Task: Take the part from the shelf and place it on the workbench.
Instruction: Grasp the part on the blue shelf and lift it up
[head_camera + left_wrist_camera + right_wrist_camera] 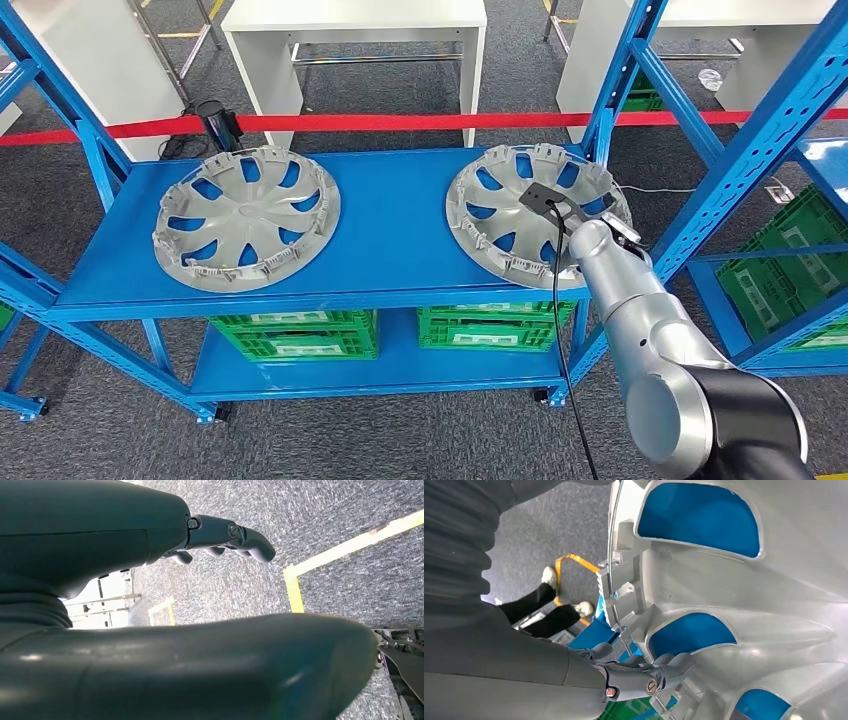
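Right hand [634, 677] at near rim of right wheel cover [535, 212], lying inner side up on blue shelf [390, 235]; fingers [674, 665] curl over rim into spoke opening, hold looks begun, not firm. Left hand [225, 535] hangs over floor, fingers loosely apart, empty. Second wheel cover [246, 217] untouched, well apart.

Green plastic crates [295, 335] stood on the lower level of the blue rack. Behind the rack, a red barrier tape [400, 122] ran across, and a white table [355, 30] stood on the grey carpet [400, 430]. A person's legs in dark trousers [541, 612] were near yellow floor tape [569, 562].
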